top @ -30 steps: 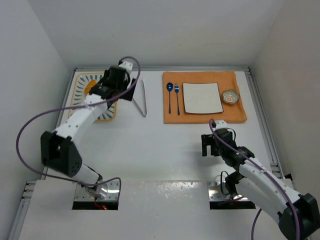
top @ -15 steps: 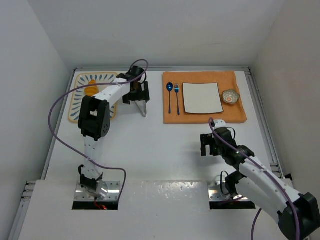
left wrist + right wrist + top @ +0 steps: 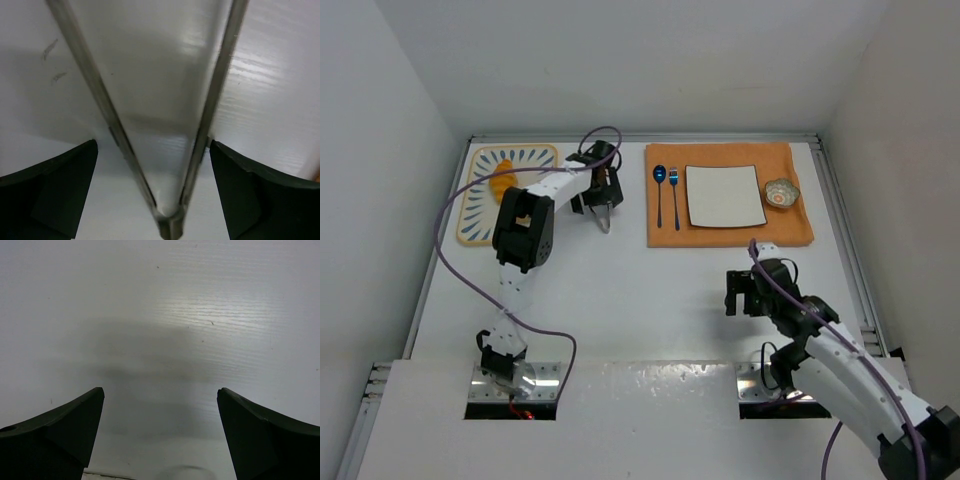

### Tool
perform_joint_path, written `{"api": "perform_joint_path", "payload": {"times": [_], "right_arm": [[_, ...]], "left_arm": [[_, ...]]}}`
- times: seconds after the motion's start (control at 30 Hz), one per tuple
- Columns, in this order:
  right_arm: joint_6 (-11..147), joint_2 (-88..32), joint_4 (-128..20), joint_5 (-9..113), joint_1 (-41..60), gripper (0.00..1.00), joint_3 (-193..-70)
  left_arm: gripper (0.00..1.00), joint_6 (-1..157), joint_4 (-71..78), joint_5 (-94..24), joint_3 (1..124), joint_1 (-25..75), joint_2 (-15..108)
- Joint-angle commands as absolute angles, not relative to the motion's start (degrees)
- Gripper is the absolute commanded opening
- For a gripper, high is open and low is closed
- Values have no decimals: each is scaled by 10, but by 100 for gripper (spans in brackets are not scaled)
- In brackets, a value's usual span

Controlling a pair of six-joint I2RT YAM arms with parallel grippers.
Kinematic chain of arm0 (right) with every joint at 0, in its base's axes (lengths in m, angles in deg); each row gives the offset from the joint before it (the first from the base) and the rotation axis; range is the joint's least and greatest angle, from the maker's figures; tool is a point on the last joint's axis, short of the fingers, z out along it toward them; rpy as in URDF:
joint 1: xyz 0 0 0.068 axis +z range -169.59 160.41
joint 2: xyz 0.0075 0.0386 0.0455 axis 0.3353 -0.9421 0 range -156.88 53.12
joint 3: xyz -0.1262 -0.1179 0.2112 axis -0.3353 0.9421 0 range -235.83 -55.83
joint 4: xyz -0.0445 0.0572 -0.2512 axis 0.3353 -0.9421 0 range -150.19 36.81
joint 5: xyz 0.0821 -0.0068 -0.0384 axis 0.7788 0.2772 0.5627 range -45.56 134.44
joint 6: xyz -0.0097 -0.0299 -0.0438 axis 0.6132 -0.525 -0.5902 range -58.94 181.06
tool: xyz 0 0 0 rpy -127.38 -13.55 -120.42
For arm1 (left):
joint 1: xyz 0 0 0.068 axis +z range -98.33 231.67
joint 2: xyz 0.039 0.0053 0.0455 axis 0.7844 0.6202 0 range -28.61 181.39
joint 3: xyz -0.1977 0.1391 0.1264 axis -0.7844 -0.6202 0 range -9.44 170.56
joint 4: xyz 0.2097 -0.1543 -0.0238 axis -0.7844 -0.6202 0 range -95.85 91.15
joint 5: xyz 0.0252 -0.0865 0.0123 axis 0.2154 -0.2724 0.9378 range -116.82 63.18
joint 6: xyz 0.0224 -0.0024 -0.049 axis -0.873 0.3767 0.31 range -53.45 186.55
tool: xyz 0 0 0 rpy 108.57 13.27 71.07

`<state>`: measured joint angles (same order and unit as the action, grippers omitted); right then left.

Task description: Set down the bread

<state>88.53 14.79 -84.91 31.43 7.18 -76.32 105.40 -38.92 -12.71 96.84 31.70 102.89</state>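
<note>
Bread (image 3: pixel 500 172) on tray (image 3: pixel 475 225), upper left; I read its long axis roughly up-down the frame. Left claw (image 3: pixel 597 202) wide, straddling tongs (image 3: pixel 210 100); right claw (image 3: pixel 160 435) wide, empty.

The bread (image 3: pixel 501 170), golden-brown, lies on the far end of a striped tray (image 3: pixel 480 225) at the desk's (image 3: pixel 640 290) far left corner. Separate pieces are too small to distinguish.

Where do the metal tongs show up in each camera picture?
Top: tongs left of the orange mat, partly under the left hand.
Left wrist: centre, a V joined at the bottom edge, between the hand's open fingers.
Right wrist: not in it.
Shared: the white table.
</note>
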Motion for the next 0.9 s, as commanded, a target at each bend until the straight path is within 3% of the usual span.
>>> {"api": "perform_joint_path", "payload": {"times": [0.0, 0.23, 0.27, 0.37, 0.4, 0.5, 0.63, 0.87], "right_arm": [[902, 166, -872, 303, 73, 94, -777], [917, 195, -903, 291, 73, 93, -775], [920, 203, -902, 289, 73, 93, -774], [922, 214, -910, 284, 72, 93, -773], [923, 217, -911, 283, 75, 93, -773], [924, 221, -918, 280, 72, 93, -774], [925, 229, -923, 280, 72, 93, -770], [916, 233, -907, 278, 72, 93, -760]], "left_arm": [[100, 1072, -375, -82, 1003, 314, 1060], [100, 1054, -375, -70, 1009, 314, 1078], [96, 1054, -375, -70, 1009, 314, 1078], [70, 1047, -370, -92, 995, 314, 1065], [55, 1047, -370, -98, 995, 314, 1060], [36, 1008, -365, -126, 982, 314, 1029], [33, 943, -365, -132, 977, 314, 975], [36, 742, -400, -188, 965, 314, 877]]}}
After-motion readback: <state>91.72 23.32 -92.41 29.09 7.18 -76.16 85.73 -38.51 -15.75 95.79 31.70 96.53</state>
